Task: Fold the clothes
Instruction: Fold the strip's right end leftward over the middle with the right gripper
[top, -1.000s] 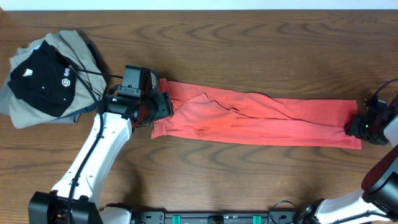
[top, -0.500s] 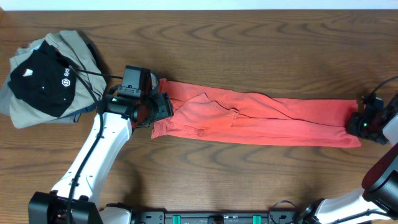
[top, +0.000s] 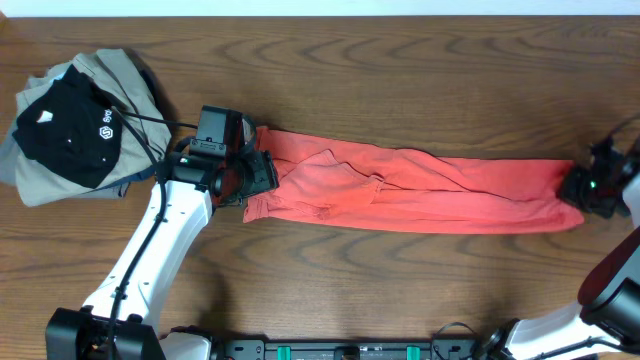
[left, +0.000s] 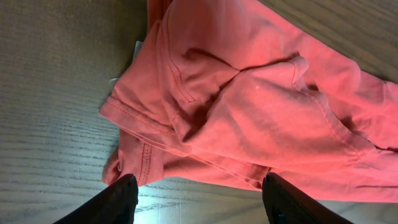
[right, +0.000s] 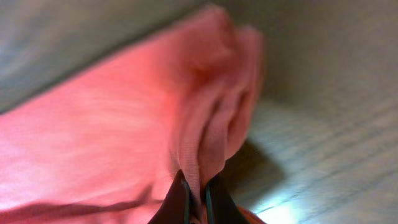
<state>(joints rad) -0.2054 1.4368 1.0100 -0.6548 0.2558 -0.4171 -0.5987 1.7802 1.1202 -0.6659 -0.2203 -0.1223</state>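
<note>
We see the coral-red T-shirt (top: 420, 190) lying flat on the wooden table (top: 400, 70) as a long narrow band. Its long axis goes from left to right, almost parallel to the long edge of the table, and the right end sits a little nearer to the robot than the left end. The left end is wider and wrinkled, with a sleeve and stitched hems folded over one another, as the left wrist view shows; the right end is narrower and bunched. The left gripper (top: 258, 172) is at the left end of the band with its fingers (left: 124, 196) apart. They stand over the hem and the bare wood beside it, and no cloth is between them. The right gripper (top: 580, 190) is at the other end, and there its jaws are pressed together on a thin upright fold of the red cloth, which we see clearly in the right wrist view (right: 196, 199). In the far left corner of the table a black piece (top: 70, 130) with a small white logo lies on top of a khaki-grey piece (top: 120, 75). This heap is apart from the red shirt, and the left arm (top: 165, 235) lies between the two.
</note>
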